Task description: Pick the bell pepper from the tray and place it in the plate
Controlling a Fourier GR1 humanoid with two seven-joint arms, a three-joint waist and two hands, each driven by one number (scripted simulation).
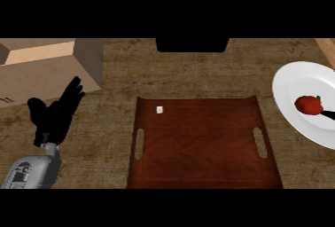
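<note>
Head view: you can see the bell pepper (309, 104) already lying on the white plate (294, 84) at the right edge, red with a small green stem pointing up and right. Judging by that, the placing step looks done or nearly so. A thin dark shape touches the pepper's lower right side and runs off the frame; it is probably a fingertip of your right hand (329, 115), but so little of it shows that you cannot tell whether that hand is open or closed, or whether it has let go of the pepper.

The wooden tray (203, 146) sits in the middle of the table (118, 62), well apart from the pepper, with two slot handles on its long sides. It holds only a small pale tag or crumb near its upper left corner. The plate lies just beside the tray's right side, which keeps the carry short.

Your left hand (56, 113) is at the left, fingers straight and pointing up, holding nothing. It is resting, clear of the tray.

Around it, a cardboard box (46, 66) stands at the upper left, just behind the left hand's fingertips. A dark block (192, 44) sits at the top centre. Neither lies between tray and plate, so nothing blocks that route.
</note>
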